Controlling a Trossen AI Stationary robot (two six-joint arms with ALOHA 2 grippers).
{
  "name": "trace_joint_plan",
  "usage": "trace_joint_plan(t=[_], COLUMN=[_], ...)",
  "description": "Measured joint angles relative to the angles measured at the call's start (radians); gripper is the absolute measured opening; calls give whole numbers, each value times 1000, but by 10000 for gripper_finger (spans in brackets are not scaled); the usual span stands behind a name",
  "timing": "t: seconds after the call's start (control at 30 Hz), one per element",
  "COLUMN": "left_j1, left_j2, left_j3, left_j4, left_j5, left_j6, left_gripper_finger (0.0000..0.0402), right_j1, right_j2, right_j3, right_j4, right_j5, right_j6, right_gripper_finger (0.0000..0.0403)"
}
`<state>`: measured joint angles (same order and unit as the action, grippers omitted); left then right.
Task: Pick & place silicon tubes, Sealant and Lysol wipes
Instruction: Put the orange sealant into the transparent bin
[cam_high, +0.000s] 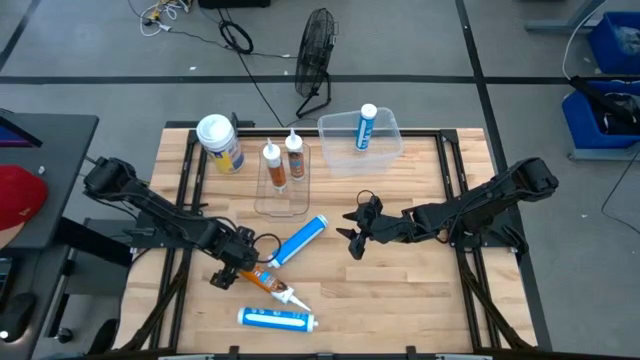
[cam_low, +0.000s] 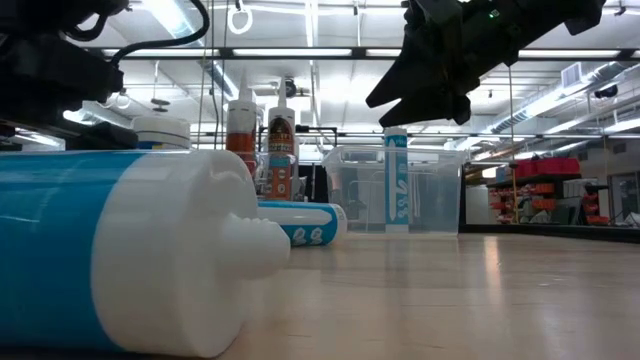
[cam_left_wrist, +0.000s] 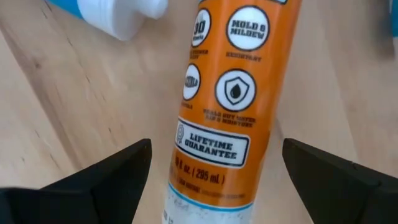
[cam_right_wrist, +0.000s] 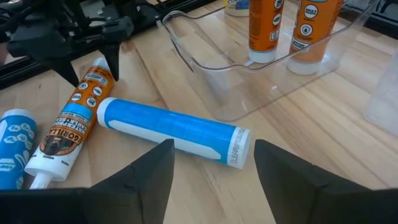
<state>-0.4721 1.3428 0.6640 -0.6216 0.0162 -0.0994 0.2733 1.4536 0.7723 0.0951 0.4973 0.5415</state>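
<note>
Wooden surface (cam_high: 420, 290), smooth, pale planks. Lysol wipes (cam_high: 220, 142): fat round canister, upright, far-left corner, untouched. Left gripper (cam_high: 243, 268): jaws wide, straddling lying orange sealant tube (cam_high: 268, 283); advise centring on glossy round barrel before closing. Right gripper (cam_high: 357, 232): jaws part-open, empty, right of blue tube (cam_high: 300, 240).

1. Wooden bench (cam_high: 420, 300), light planks.
2. Lying flat on it: two blue tubes (cam_high: 300, 240) (cam_high: 277, 318) and one orange tube (cam_high: 268, 283).
3. Standing: Lysol wipes (cam_high: 221, 143), two clear bins (cam_high: 281, 190) (cam_high: 360, 141).
</note>
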Motion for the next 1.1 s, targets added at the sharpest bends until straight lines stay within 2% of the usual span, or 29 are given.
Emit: trace_joint_plan(t=[0.33,0.7,1.1], left_j1=[0,-3,-26], left_j2=[0,2,105], left_j3=[0,0,-1], left_j4=[27,31,39], left_j5=[0,0,-1], left_j6=[27,34,41], left_gripper_finger=[365,335,335], right_j1=[0,0,0], right_j2=[0,0,0], right_j3=[0,0,0], right_j4=[1,2,0], right_j5=[0,0,0], right_j6=[0,0,0], right_gripper_finger=[229,229,229])
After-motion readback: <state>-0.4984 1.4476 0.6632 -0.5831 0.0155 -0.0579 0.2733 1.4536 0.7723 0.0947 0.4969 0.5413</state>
